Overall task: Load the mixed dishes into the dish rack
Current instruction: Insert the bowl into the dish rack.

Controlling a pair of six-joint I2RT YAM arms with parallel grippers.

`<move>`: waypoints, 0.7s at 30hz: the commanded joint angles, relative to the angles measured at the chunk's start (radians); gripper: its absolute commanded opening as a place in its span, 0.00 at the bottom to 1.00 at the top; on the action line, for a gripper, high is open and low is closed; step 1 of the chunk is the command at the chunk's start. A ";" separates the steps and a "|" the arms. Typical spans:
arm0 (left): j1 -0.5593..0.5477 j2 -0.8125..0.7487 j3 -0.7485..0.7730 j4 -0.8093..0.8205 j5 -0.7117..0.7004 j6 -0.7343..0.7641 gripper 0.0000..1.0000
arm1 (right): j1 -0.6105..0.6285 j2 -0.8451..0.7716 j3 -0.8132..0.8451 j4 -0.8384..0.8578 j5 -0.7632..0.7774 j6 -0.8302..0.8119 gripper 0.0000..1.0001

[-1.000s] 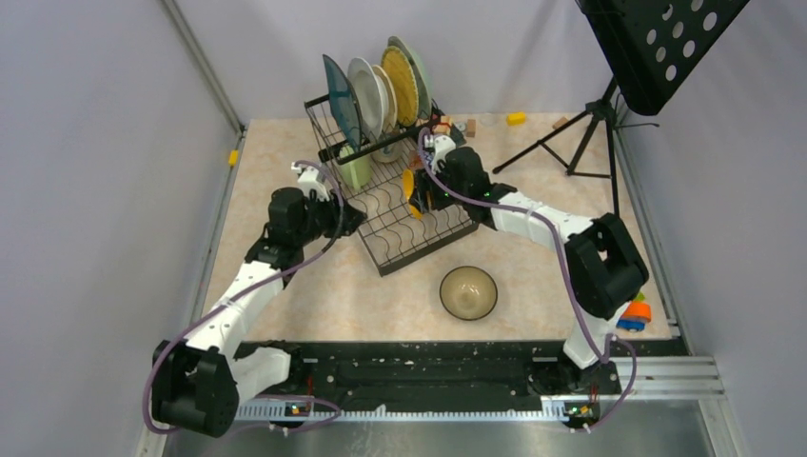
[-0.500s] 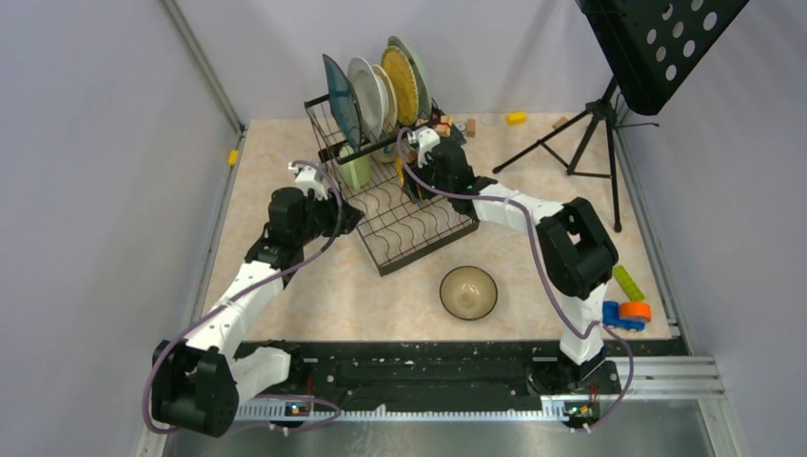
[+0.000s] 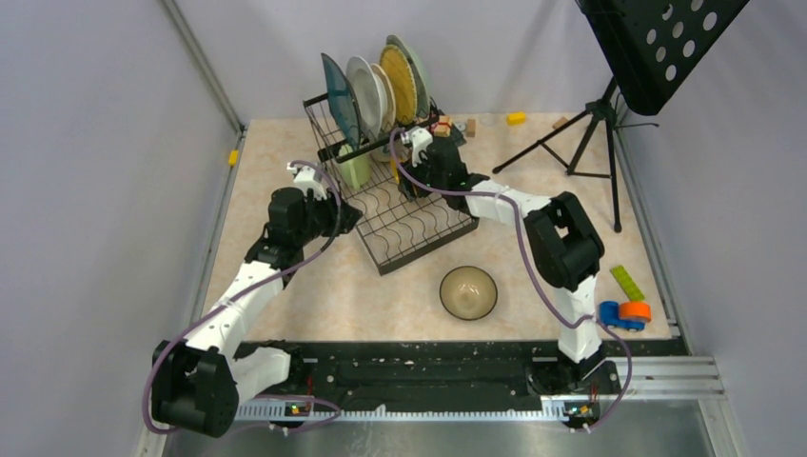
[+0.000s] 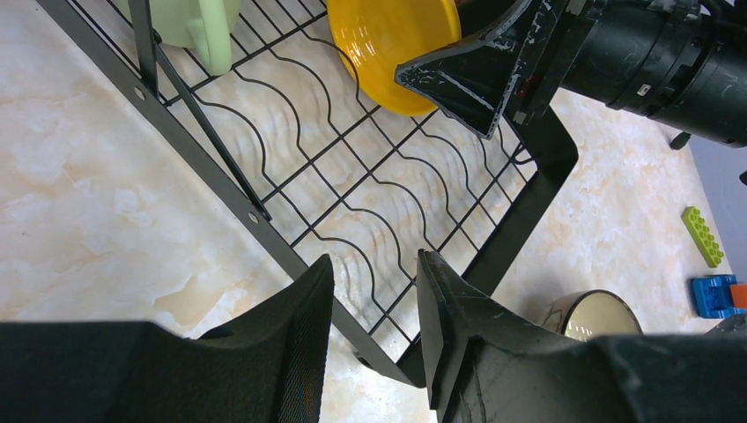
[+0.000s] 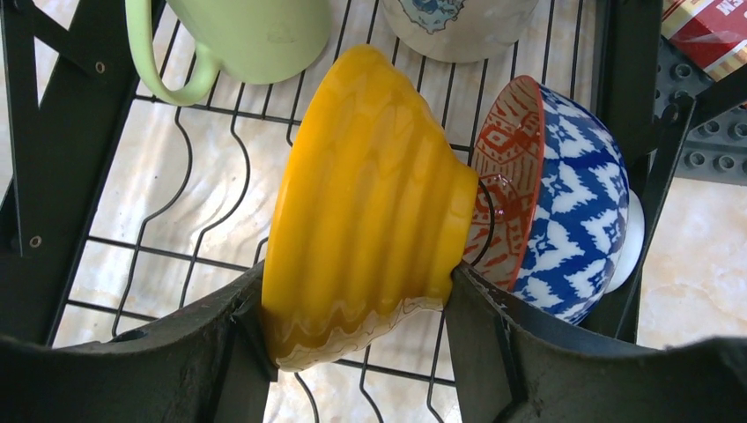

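**Inspector:** Where does the yellow-orange bowl (image 5: 370, 203) stand?

**Onlooker:** On its side over the flat tray of the dish rack (image 3: 411, 238). The right hand (image 5: 357, 291) clamps it across its ribbed, glossy wall. Its narrow base touches the mouth of the red-patterned bowl (image 5: 555, 203), which is blue and white outside.

**Inspector:** Does the overhead view confirm that?

**Onlooker:** No, the arm hides the grip there. It does show the plates (image 3: 376, 90) upright in the raised section. The right wrist view adds a light-green mug (image 5: 247, 35) beyond the bowl.

**Inspector:** And the left hand (image 4: 374, 273)?

**Onlooker:** Its fingers are parted with nothing between them. It hangs at the left edge of the rack's thin black wavy wire, over the marbled tabletop (image 3: 276, 162).
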 commanded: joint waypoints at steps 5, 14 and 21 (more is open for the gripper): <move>0.004 -0.017 -0.007 0.030 -0.006 -0.004 0.44 | -0.012 0.012 0.052 -0.021 -0.079 -0.023 0.43; 0.004 -0.011 0.002 0.028 0.005 -0.009 0.44 | -0.012 -0.019 0.002 0.015 -0.059 -0.004 0.67; 0.004 -0.006 0.006 0.031 0.014 -0.010 0.44 | -0.012 -0.044 -0.013 0.017 -0.052 -0.005 0.75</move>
